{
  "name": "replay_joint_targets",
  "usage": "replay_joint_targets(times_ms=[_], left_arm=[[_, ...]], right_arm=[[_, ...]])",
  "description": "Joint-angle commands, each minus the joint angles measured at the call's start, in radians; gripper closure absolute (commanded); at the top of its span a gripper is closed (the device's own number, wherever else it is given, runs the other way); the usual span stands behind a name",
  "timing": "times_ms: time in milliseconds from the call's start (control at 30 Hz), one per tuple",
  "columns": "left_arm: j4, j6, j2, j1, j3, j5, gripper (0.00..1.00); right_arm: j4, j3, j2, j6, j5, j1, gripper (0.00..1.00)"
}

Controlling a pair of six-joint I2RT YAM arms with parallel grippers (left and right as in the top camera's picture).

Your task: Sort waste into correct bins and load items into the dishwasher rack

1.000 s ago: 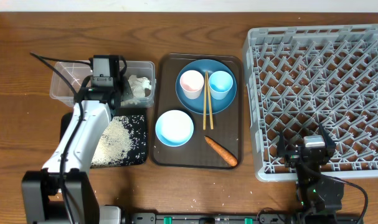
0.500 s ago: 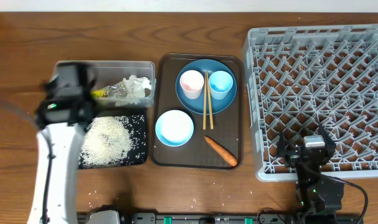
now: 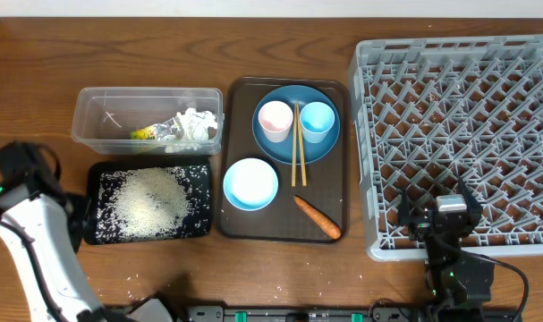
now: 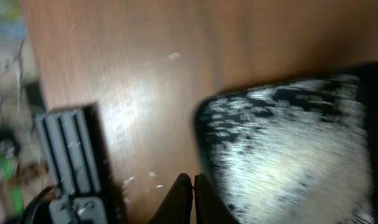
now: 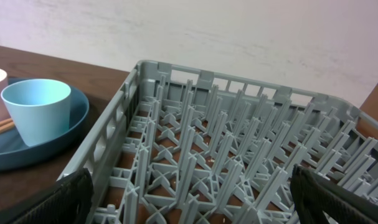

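Note:
The clear tub (image 3: pixel 110 116) holds the crumpled white paper (image 3: pixel 190 125) and yellow-green wrapper (image 3: pixel 146 134). The black tray (image 3: pixel 196 175) holds a heap of rice (image 3: pixel 150 199), also blurred in the left wrist view (image 4: pixel 301 155). The blue plate (image 3: pixel 296 152) carries the white-pink cup (image 3: pixel 275 119), light blue cup (image 3: pixel 317 121) and chopsticks (image 3: pixel 297 143). The pale blue bowl (image 3: pixel 250 183) and carrot (image 3: pixel 318 217) lie beside it. My left gripper (image 3: pixel 80 224) (image 4: pixel 193 180) is shut and empty by the black tray's front left corner. My right gripper (image 3: pixel 441 210) (image 5: pixel 189 193) is open over the grey rack (image 3: pixel 459 134) (image 5: pixel 195 143).
The plate, bowl and carrot sit on a dark brown serving tray (image 3: pixel 235 224) between the bins and the rack. A few loose rice grains (image 3: pixel 132 277) lie on the wood in front of the black tray. The table's front rail (image 4: pixel 70 149) shows at the left.
My left arm has drawn back from over the clear tub to the front left of the table. The paper and wrapper now lie uncovered in the tub. The right arm has not moved.

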Motion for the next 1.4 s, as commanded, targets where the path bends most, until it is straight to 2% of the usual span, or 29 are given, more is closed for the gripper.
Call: replay_joint_targets(times_ms=[0, 233, 733, 1367], left_arm=[[-0.010, -0.020, 0.032, 0.084, -0.042, 0.019, 0.93], [0.022, 0.036, 0.100, 0.172, -0.111, 0.151, 0.93], [0.198, 0.060, 0.193, 0.172, -0.173, 0.148, 0.94], [0.248, 0.093, 0.196, 0.172, -0.182, 0.148, 0.94]], right_arm=[[-0.003, -0.002, -0.003, -0.003, 0.010, -0.019, 0.01], [-0.003, -0.001, -0.003, -0.003, 0.010, -0.019, 0.01], [-0.003, -0.001, -0.003, -0.003, 0.010, -0.019, 0.01], [-0.003, -0.001, -0.003, -0.003, 0.010, -0.019, 0.01]])
